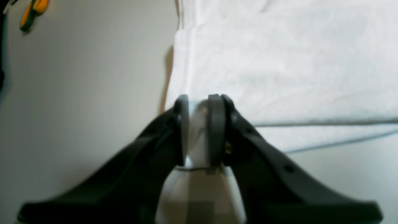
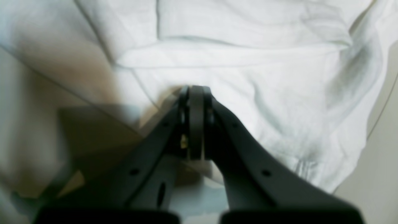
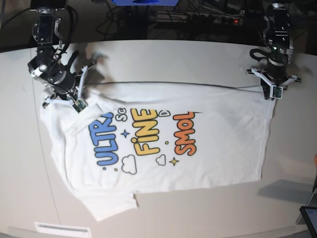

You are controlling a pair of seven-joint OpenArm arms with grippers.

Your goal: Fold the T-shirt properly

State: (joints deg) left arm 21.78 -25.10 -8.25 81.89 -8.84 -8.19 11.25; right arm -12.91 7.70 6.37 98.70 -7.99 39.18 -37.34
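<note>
White T-shirt (image 3: 163, 148): top edge held up, rest on table (image 3: 163, 54), centre frame | done: one lengthwise fold, top edge | left: remaining folds, by my estimate | my right claw (image 2: 196, 93): clamped on cloth, upper left | my left claw (image 1: 199, 102): slightly parted around hem, upper right.

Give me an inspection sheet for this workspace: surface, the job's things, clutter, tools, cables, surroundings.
Surface: pale table, no marks seen.
Job's things: white T-shirt is partly lifted, print side up, top part folded over along a straight edge that cuts off the lettering.
Clutter: orange-and-black object on the table in the left wrist view, too blurred to name; dark device corner at the base view's lower right.
Tools: left tool slightly parted at the shirt's corner, white cloth between the pads; right tool shut at the other end of the fold, grip not clear.
Cables: dark leads behind the table.
Surroundings: dim, equipment with a blue part at the back.
</note>
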